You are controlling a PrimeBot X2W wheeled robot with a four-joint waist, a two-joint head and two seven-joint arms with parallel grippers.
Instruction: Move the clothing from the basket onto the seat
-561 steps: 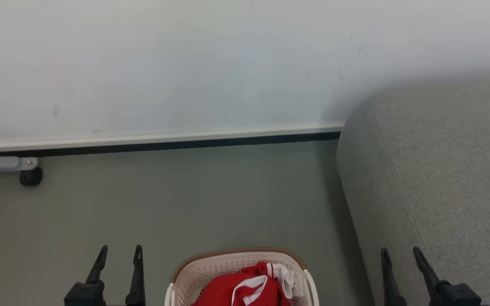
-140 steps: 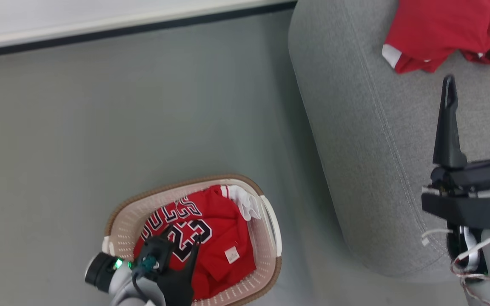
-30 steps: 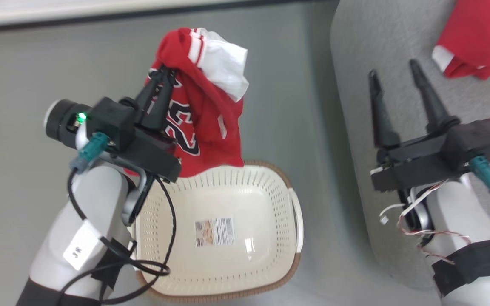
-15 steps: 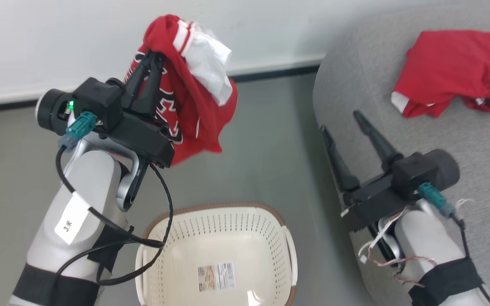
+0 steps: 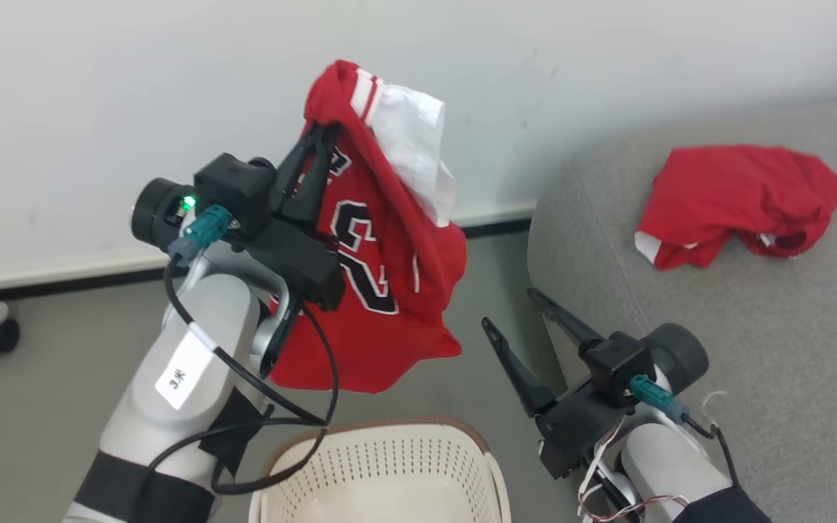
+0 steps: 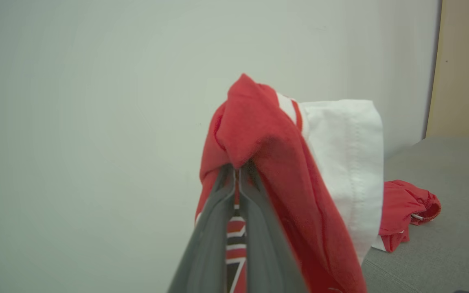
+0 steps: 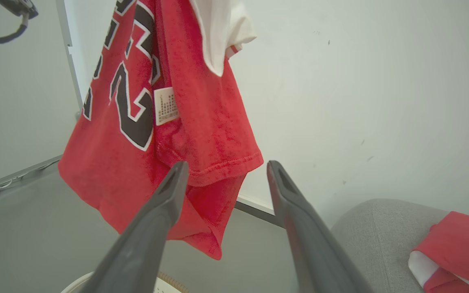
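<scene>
Red jersey (image 5: 382,290); grey sofa (image 5: 753,349); cream basket (image 5: 382,472)

Left gripper (image 5: 320,138) raised high, jaws pinched on jersey (image 5: 382,276); right gripper (image 5: 509,308) lower, jaws spread, empty.

At centre frame the jersey (image 5: 382,290) is showing as soft, matt red cloth, slightly fuzzy in the right wrist view. Its number is looking like a flat, smooth print, and its white panel (image 5: 415,138) is reading as thinner, smoother fabric with a stitched hem. A small care label (image 7: 165,106) is looking papery. At the right, the sofa (image 5: 753,363) is wearing coarse, matt grey woven upholstery, and the second red garment (image 5: 738,200) on it is showing the same dull cloth. At the bottom edge the basket (image 5: 382,472) is gleaming faintly as smooth cream plastic, its rim (image 5: 404,421) looking brown and woven. The fingers of the left gripper (image 5: 319,142) and right gripper (image 5: 509,309) are appearing as matt dark plastic, while the pale forearm shell (image 5: 193,349) is shining semi-gloss.
</scene>
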